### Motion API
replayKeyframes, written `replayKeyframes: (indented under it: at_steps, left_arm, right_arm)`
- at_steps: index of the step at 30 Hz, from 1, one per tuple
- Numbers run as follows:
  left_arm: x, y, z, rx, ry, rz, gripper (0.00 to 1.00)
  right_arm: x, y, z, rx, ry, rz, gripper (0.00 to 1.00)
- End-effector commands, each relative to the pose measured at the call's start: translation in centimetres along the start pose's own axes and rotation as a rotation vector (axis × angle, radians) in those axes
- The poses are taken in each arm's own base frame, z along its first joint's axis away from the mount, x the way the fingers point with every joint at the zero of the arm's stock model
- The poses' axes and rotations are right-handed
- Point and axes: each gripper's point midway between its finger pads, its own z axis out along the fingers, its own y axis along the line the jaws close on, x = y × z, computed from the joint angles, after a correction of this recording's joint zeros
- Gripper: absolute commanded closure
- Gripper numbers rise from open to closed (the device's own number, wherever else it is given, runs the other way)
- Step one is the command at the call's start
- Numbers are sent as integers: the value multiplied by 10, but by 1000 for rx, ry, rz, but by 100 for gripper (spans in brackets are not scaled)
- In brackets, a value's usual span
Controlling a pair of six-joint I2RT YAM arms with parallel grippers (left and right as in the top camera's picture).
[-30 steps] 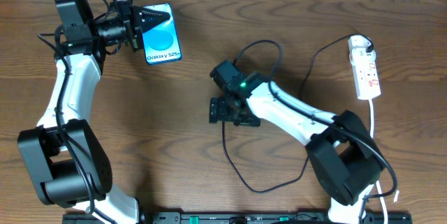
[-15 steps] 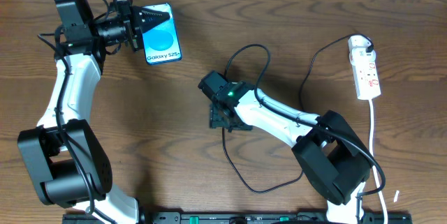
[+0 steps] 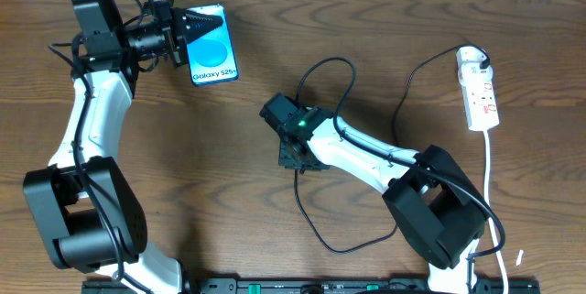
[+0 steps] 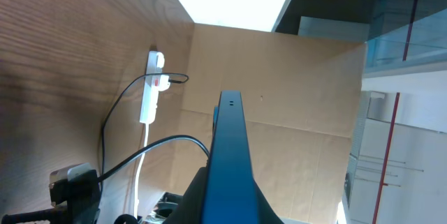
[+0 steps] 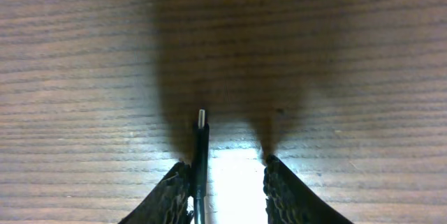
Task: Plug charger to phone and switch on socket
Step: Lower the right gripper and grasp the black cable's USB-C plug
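Observation:
The phone [image 3: 212,47], blue screen up in the overhead view, is at the table's back left with my left gripper [image 3: 203,25] shut on its end. In the left wrist view the phone [image 4: 230,154] shows edge-on between the fingers of that gripper [image 4: 227,210]. My right gripper [image 3: 294,158] is low over the table's middle. In the right wrist view its jaws [image 5: 227,175] still stand apart. The charger's plug tip [image 5: 200,119] lies against the left finger [image 5: 174,189], with a gap to the right finger. The thin black charger cable [image 3: 316,236] trails toward me. The white socket [image 3: 479,88] lies at the far right.
The socket's thick white cord [image 3: 490,161] runs down the right side. A black cable loop [image 3: 348,63] arches over the right arm. The arm bases stand at the front edge. In the left wrist view the socket [image 4: 149,88] shows far off, against a cardboard wall.
My right arm has shifted left over the plug end of the charger, and its jaws have narrowed around it. The left arm and the phone have not moved.

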Motion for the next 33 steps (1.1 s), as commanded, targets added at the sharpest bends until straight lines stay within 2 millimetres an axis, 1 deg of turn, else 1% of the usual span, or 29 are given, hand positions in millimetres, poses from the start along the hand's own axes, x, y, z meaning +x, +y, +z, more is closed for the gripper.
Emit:
replayKeyframes:
  at_steps: [1, 7, 13, 33]
  left_arm:
    - [8, -20, -3, 24, 30, 58, 93]
    - [8, -20, -3, 24, 30, 57, 93]
    - [8, -20, -3, 24, 30, 57, 93]
    - [8, -20, -3, 24, 30, 56, 92]
  right_arm:
    - [0, 2, 0, 11, -3, 0, 67]
    - [8, 1, 0, 21, 21, 20, 72]
    - [8, 1, 0, 16, 23, 20, 76]
    - [0, 0, 0, 26, -17, 90, 75]
